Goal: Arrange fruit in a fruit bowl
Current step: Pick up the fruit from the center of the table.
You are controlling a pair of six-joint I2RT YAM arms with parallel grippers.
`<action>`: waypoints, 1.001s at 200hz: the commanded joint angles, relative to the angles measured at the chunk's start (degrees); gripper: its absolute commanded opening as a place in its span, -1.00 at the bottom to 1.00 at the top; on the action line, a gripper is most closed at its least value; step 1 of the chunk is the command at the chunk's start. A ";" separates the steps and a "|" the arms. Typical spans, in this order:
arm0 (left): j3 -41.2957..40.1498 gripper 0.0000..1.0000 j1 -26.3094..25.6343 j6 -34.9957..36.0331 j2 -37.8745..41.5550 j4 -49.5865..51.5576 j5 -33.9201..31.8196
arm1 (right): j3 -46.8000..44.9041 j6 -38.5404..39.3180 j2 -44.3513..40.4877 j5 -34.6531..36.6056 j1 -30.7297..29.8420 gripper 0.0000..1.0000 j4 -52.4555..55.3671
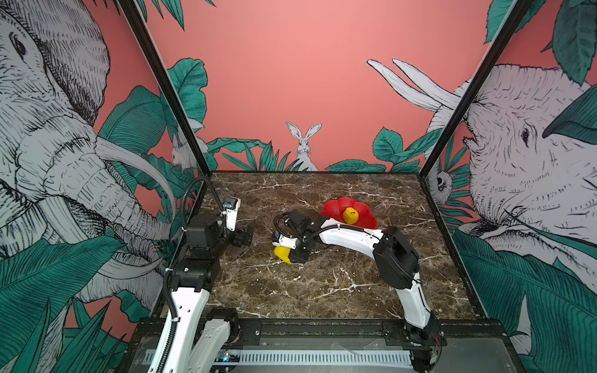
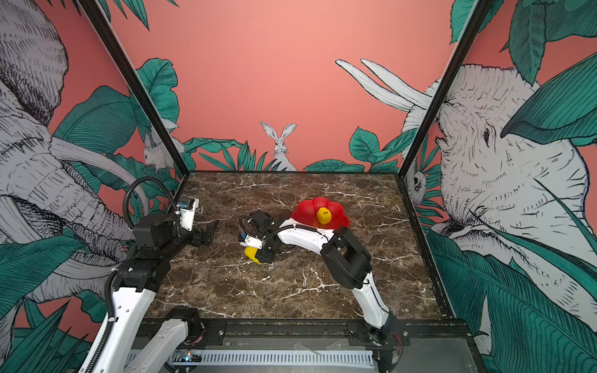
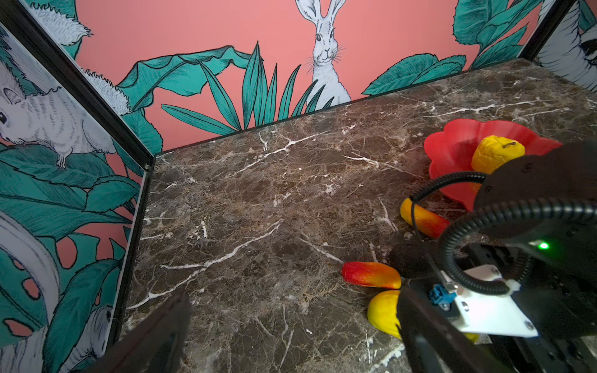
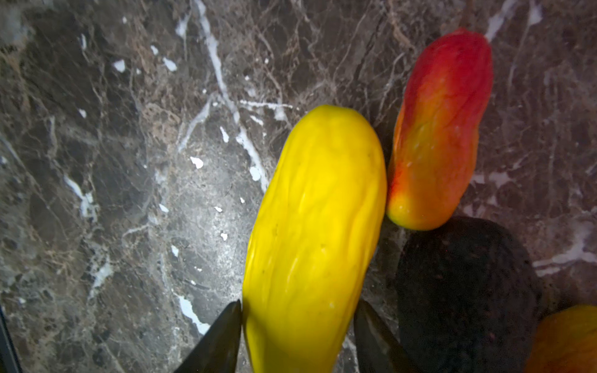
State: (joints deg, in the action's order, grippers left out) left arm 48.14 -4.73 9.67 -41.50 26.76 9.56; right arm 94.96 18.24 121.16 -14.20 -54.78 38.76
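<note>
Glossy yellow, the long toy fruit [image 4: 315, 232] lies at seven o'clock from the red flower-shaped bowl [image 1: 332, 208]. My right gripper [image 4: 297, 336] straddles its end, fingers touching. I judge it light, slippery; mid-body grip safer.

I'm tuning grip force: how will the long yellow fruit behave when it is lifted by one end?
The long yellow fruit looks glossy and rounded, so it may slip between the right gripper fingers. Gripped near one end, with most of its length sticking out, it could pivot or droop. It looks like a rigid moulded toy, probably light, though that is a guess.
</note>
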 commanded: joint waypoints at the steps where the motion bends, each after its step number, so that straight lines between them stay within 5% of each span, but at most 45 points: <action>1: -0.24 0.99 -0.10 0.71 0.74 0.03 0.08 | 1.31 0.13 0.28 -0.99 -0.06 -0.07 1.41; 86: -0.33 0.99 -0.10 0.79 0.77 0.02 -0.16 | -0.31 1.65 -4.89 0.61 -0.08 -0.99 2.98; 144: -0.33 0.99 -0.16 0.79 0.88 0.13 -0.23 | -9.08 0.66 -20.46 1.24 5.61 -1.00 -1.50; 200: -0.25 0.99 -0.11 0.70 0.80 -0.02 0.06 | -24.71 -9.48 -30.95 12.99 16.48 -1.00 -11.57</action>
State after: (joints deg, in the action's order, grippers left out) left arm 48.14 -4.73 9.69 -41.23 26.76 9.47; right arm 76.55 14.90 92.09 -6.59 -40.25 32.45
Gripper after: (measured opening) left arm 0.996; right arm 0.127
